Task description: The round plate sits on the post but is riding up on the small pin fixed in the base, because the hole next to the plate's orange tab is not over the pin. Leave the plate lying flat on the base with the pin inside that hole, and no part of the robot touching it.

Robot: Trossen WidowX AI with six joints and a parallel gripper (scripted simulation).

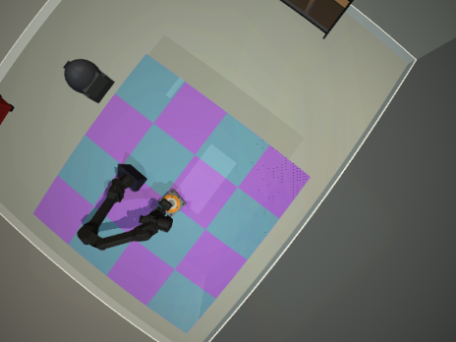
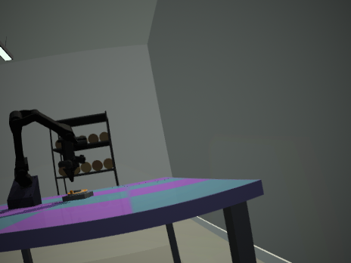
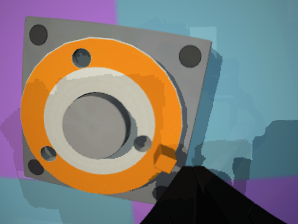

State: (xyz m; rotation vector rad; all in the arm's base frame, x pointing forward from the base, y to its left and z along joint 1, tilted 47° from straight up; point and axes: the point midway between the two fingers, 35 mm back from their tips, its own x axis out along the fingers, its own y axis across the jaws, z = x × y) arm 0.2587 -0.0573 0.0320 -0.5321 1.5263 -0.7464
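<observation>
Hovering: the gripper (image 3: 194, 183) hangs above the fixture with its fingers pressed together into one dark wedge, holding nothing; the exterior view shows air between the tips and the plate.
Plate: the round plate (image 3: 40, 106), an orange ring round a pale inner ring, sits on the grey post (image 3: 96, 124) up and to the left of the fingertips, on the square grey base (image 3: 196, 86).
Tab: the orange tab (image 3: 164, 156) juts from the ring's rim just beside the fingertips, to their upper left.
Hole: a small dark hole (image 3: 141, 141) lies just inward of the tab, on the pale ring; I take it for the one the task means.
Done: as I judge it, only the approach; the closed tips are lined up next to the tab, as if to push it round.
Left: turning the plate until that hole meets the pin, letting it drop flat, then drawing the arm clear.
Pin: I cannot pick it out; it may be under the plate.
Tilt: whether the plate rides up cannot be told from straight above, and it is too small in the exterior view.
Contact: the wedge covers the base's near corner, so the wrist view alone cannot show whether the tips touch.
Top view: the arm (image 1: 118, 231) hides part of the fixture.
</observation>
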